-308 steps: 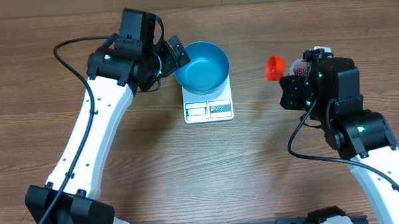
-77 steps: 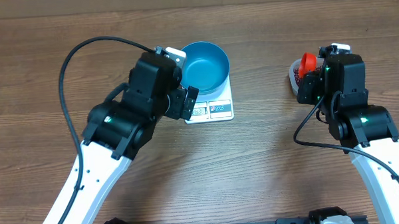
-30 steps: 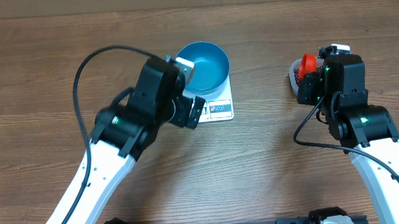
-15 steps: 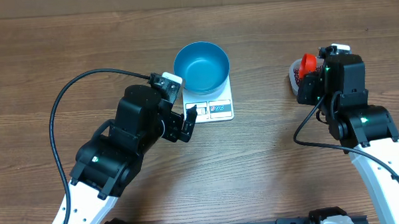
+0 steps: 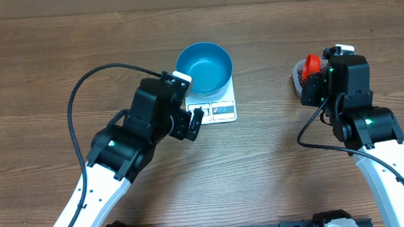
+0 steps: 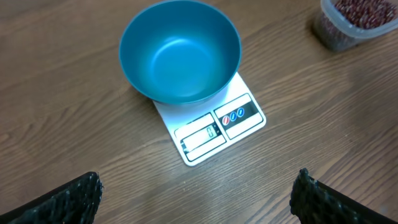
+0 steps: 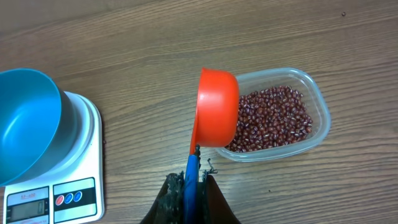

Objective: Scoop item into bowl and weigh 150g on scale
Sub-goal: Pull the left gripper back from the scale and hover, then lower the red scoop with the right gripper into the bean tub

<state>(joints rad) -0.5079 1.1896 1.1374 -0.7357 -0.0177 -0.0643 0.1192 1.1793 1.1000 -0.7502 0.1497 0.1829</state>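
**Overhead**
- Wooden table (image 5: pixel 271 158): brown plank grain.
- Kitchen scale (image 5: pixel 213 110): white, flat, at upper centre of the table.
- Blue bowl (image 5: pixel 204 66): round and deep, standing on the rear part of the scale. Its inside shows bare blue.
- Left gripper (image 5: pixel 193 122): just beside the scale's front left corner, jaws spread.
- Clear plastic tub (image 5: pixel 297 76): well to the right of the scale, mostly hidden beneath the right arm (image 5: pixel 353 101).
- Orange scoop (image 5: pixel 311 62): over the tub.

**Left wrist**
- Two black fingertips (image 6: pixel 68 202): one at each bottom corner, wide apart, with only table between them (the left gripper holds nothing).
- Bowl on scale: ahead of the fingertips and apart from them.
- Display (image 6: pixel 200 134): shows a single figure, too small to read with certainty.
- Label panel (image 6: pixel 238 114): beside the display, with red and blue round marks.
- Beans (image 6: pixel 360 9): dark red-brown, inside the tub at the upper right corner, cut off by the frame.

**Right wrist**
- Right gripper (image 7: pixel 189 186): jaws closed tight on the scoop's blue handle (image 7: pixel 191 171).
- Scoop cup: tipped on its side with the outer wall toward the camera, over the tub's left end. Its contents cannot be seen, and contact with the beans cannot be told.
- Beans: a loose layer across the tub floor.
- Bowl and scale: at the left edge, apart from the tub.
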